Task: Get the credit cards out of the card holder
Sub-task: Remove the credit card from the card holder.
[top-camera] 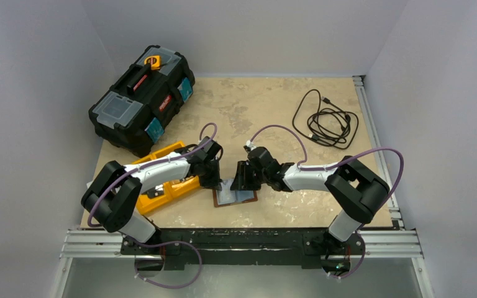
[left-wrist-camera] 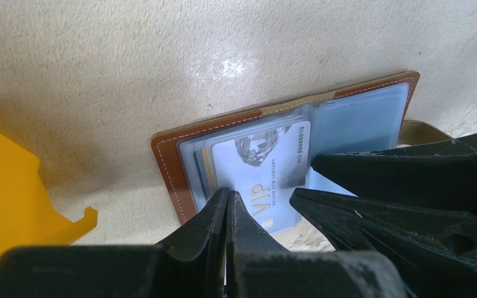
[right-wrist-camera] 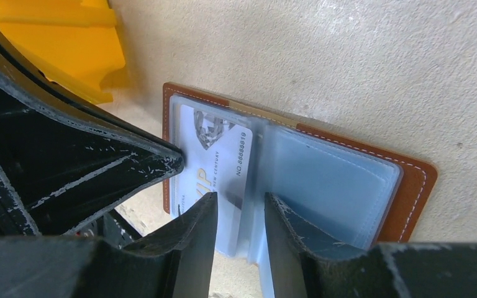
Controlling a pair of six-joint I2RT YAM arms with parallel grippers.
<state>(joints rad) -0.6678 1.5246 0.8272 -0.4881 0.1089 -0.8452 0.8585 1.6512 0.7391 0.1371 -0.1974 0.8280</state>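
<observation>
The brown leather card holder [top-camera: 236, 198] lies open on the table between both grippers, pale blue sleeves up. It also shows in the left wrist view [left-wrist-camera: 168, 161] and the right wrist view [right-wrist-camera: 413, 186]. A white "VIP" credit card [left-wrist-camera: 267, 167] [right-wrist-camera: 214, 155] sticks partly out of the left sleeve. My left gripper [top-camera: 216, 181] [left-wrist-camera: 230, 194] is shut, with its tips at the card's left edge. My right gripper [top-camera: 243, 180] [right-wrist-camera: 240, 208] is open, with its jaws astride the card's right edge and the sleeve fold. More cards are tucked under the white one.
An orange tray [top-camera: 164, 180] [left-wrist-camera: 12, 205] [right-wrist-camera: 68, 43] stands just left of the holder, under the left arm. A black toolbox [top-camera: 141, 99] sits at the back left. A coiled black cable [top-camera: 326, 121] lies at the back right.
</observation>
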